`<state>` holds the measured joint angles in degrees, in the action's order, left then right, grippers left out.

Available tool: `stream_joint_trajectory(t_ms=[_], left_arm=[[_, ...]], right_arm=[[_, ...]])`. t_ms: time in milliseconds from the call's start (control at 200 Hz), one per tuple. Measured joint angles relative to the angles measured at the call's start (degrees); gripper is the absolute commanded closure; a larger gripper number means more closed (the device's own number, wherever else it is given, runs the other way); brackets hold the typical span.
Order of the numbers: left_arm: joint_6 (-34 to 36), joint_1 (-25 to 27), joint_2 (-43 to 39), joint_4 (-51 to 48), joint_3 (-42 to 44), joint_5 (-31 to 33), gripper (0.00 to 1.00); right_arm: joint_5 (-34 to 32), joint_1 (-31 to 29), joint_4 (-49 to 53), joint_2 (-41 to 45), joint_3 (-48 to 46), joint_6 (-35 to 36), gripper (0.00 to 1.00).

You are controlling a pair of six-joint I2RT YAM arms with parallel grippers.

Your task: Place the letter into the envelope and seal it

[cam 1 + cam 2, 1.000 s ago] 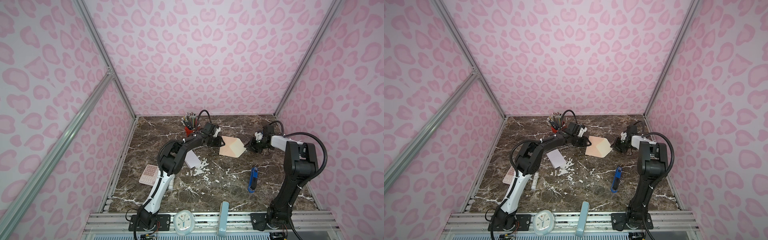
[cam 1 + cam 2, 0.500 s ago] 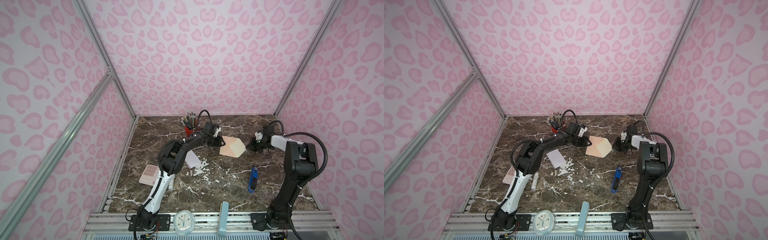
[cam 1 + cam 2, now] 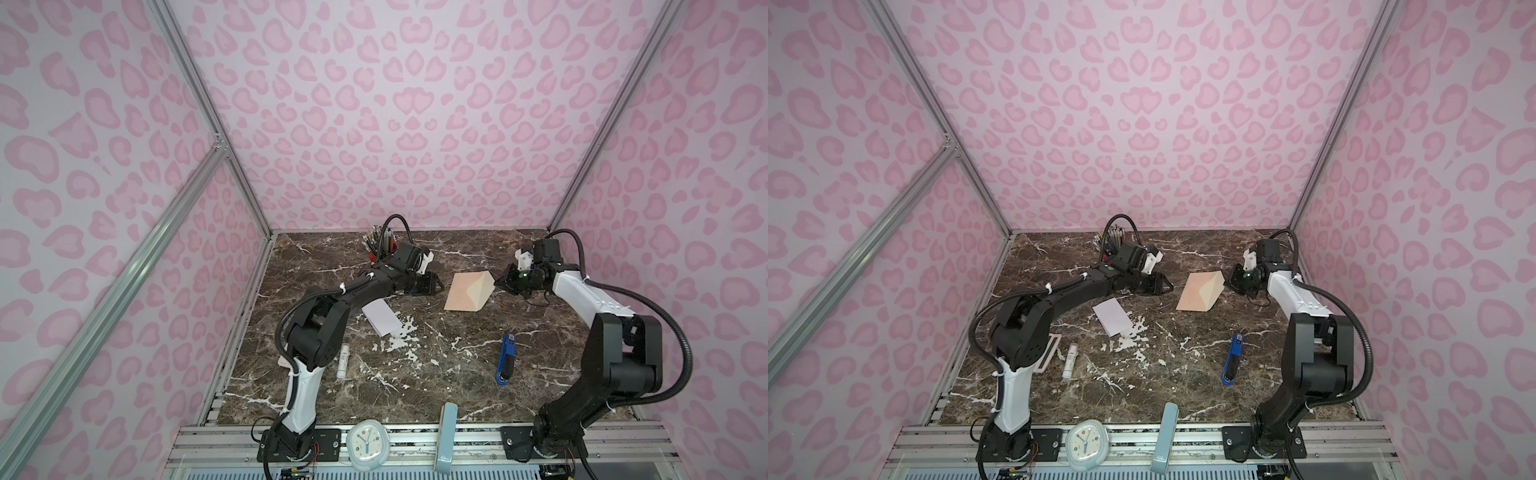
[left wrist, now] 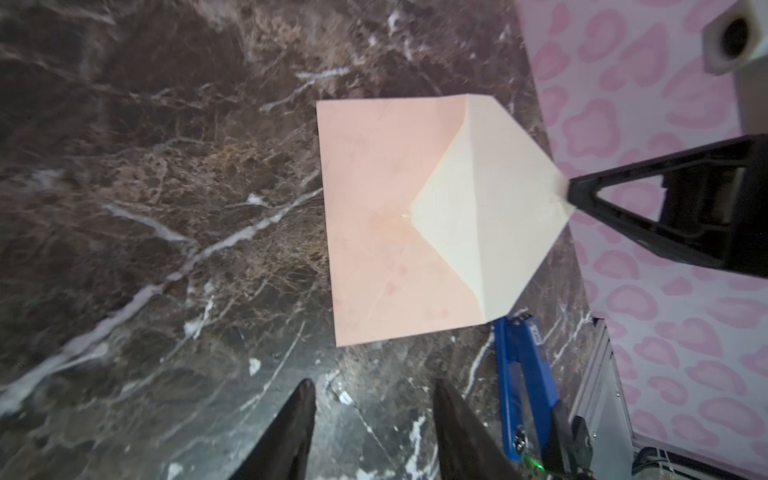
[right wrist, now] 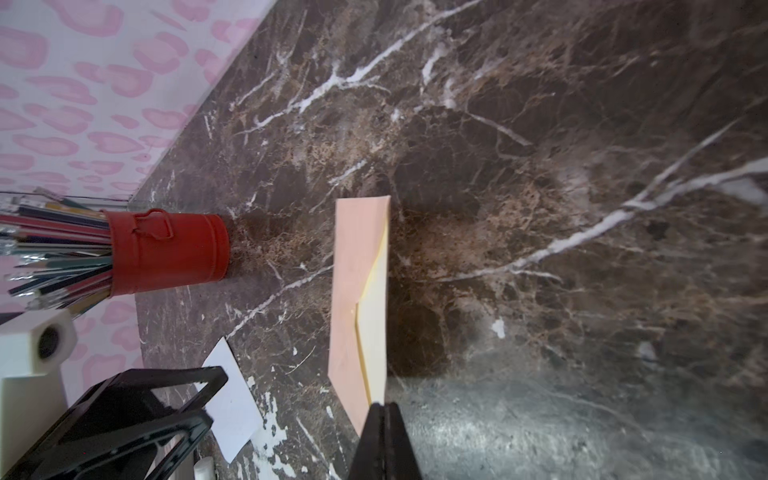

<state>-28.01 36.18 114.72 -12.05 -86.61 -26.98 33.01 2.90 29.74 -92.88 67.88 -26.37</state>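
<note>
On the dark marble counter [image 3: 415, 386] the letter [image 3: 380, 318] lies flat toward the left, beside the left arm. Just past it the left pincer [image 4: 374, 399] hangs with its jaws parted and nothing between them (apart from the envelope, tips pointing toward it). The envelope [image 4: 386, 224] hangs above mid-counter with its peach body in the air and its cream flap [image 4: 490, 199] lifted toward the right, where the right pincer [image 5: 381, 409] is clamped tight on the flap's pointed tip.

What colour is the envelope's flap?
Pale cream flap on the peach-pink envelope; clearest in the left wrist view.
</note>
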Motion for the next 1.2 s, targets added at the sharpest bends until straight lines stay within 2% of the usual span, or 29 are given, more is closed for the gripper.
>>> stream_joint_trajectory(t_ms=[280,470,650,815,960,1200], left_arm=[[0.02,3.28,-22.27,1.40,16.70,3.85,0.48],[-0.39,4.00,-36.28,0.17,26.86,9.27,0.48],[-0.42,4.24,-46.62,-3.17,32.63,14.14,0.48],[-0.68,4.22,-53.11,-5.57,35.74,17.90,0.47],[-1.14,4.22,-55.67,-6.67,37.70,19.93,0.47],[-2.29,4.22,-55.98,-7.63,39.45,21.40,0.47]], right_arm=[[-1.70,-8.90,5.51,14.19,-0.15,-2.91,1.00],[-3.96,-17.22,8.00,20.26,-0.13,-6.99,1.00],[-6.43,-26.27,7.96,23.96,-1.60,-11.98,1.00],[-8.15,-33.64,5.64,25.03,-3.72,-16.37,1.00],[-7.45,-39.30,1.25,25.14,-5.90,-20.92,1.00],[-6.40,-39.98,-4.81,26.36,-11.96,-23.98,1.00]])
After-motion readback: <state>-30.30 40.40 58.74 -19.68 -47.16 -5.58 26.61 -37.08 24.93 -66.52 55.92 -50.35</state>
